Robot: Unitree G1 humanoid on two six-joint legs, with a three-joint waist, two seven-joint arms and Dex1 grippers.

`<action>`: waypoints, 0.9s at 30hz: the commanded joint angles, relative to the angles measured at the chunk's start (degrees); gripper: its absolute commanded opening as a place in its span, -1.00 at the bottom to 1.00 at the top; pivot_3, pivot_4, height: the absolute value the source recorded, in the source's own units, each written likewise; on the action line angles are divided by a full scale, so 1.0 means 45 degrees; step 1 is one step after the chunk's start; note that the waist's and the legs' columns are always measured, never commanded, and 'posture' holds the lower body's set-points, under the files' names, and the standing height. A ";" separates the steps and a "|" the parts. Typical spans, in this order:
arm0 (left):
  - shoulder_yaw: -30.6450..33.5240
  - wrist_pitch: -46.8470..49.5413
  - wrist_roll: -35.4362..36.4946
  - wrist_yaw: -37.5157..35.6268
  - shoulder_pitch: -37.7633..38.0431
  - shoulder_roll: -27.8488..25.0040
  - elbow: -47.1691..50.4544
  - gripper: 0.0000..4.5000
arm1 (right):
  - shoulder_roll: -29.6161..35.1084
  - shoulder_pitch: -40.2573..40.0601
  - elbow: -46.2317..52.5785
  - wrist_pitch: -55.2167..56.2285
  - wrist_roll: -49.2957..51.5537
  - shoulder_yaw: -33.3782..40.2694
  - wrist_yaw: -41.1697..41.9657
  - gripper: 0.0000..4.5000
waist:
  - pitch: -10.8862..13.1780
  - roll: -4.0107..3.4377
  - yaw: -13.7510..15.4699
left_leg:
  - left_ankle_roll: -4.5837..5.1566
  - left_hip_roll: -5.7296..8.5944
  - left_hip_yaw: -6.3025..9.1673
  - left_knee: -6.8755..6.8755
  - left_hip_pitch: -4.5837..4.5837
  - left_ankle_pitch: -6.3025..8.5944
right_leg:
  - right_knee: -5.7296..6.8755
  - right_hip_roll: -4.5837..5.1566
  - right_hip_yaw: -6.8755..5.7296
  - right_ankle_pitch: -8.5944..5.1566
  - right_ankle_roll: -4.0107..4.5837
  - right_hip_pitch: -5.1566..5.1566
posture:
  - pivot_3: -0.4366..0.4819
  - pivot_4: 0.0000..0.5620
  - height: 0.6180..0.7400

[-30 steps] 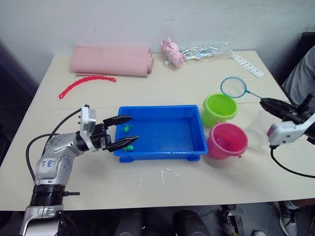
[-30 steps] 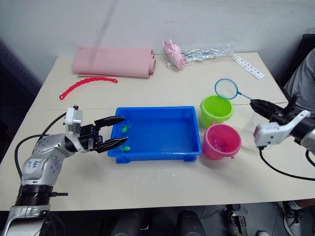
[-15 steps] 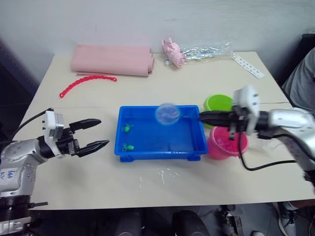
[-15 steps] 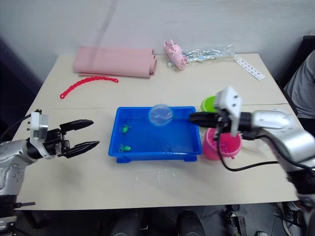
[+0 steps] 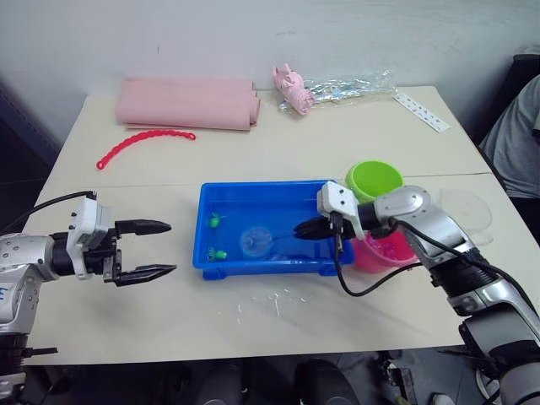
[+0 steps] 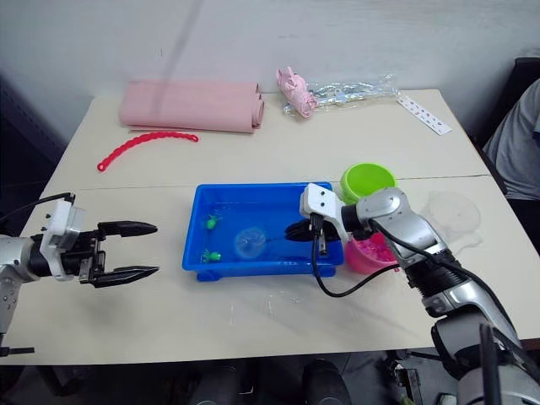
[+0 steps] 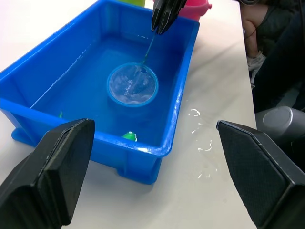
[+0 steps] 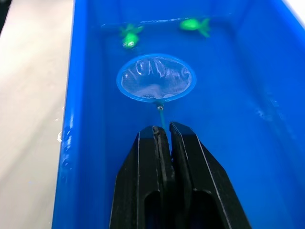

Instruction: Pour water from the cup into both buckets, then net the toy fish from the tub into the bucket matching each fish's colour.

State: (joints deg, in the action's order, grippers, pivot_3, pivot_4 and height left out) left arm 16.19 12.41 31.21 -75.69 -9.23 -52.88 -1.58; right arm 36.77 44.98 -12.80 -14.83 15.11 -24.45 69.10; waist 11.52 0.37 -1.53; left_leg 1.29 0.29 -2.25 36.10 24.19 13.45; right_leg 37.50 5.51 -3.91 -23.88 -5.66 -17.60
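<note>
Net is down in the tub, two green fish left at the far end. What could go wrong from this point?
The net sits short of the two green fish, so a lift now may come up empty. The right gripper pinches only the thin handle, which could twist. Carrying a fish over the pink bucket risks dropping it there.

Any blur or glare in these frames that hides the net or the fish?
Right wrist view: net and two green fish sharp. Left wrist view: the left tool's near fingers are blurred, with glints on the tub rim. Left eye view: net hoop is faint against the blue.
</note>
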 commanded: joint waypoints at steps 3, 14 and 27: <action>0.0248 -0.0284 -0.0039 -0.0209 0.0403 -0.0262 0.0921 1.00 | -0.1245 0.1067 -0.1686 0.0967 -0.2001 -0.0779 0.0152 -1.00 | 0.0000 0.0001 -0.0101 | -0.0002 0.0000 -0.0004 0.0009 -0.0007 -0.0001 | 0.0017 -0.0001 0.0008 0.0000 0.0000 -0.0003 | -0.05 -0.47 1.00; 0.0459 -0.0103 -0.0077 -0.0045 0.0636 -0.0457 0.0982 1.00 | -0.3774 0.1736 -0.3040 0.0858 -0.2500 -0.0442 0.0315 -1.00 | 0.0000 0.0001 -0.0095 | -0.0013 -0.0003 -0.0001 -0.0002 -0.0009 -0.0006 | 0.0045 -0.0002 0.0008 0.0000 0.0001 -0.0021 | -0.05 -0.47 1.00; 0.0416 -0.0114 -0.0027 0.0035 0.0619 -0.0382 0.0931 1.00 | -0.3693 0.1355 -0.1564 -0.0073 -0.1407 0.0691 0.1577 -1.00 | 0.0000 0.0002 -0.0089 | -0.0020 -0.0002 -0.0001 -0.0017 -0.0007 -0.0002 | 0.0059 -0.0003 0.0009 0.0000 0.0001 -0.0049 | -0.05 -0.47 1.00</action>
State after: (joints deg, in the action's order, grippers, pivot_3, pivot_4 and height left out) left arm 16.94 12.01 30.86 -75.54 -6.43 -54.09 1.58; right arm 19.86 51.31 -22.73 -14.61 6.41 -23.34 74.51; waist 11.52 0.38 -1.93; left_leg 1.20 0.28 -2.26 36.02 24.16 13.45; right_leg 37.76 5.50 -3.86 -23.88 -5.66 -17.82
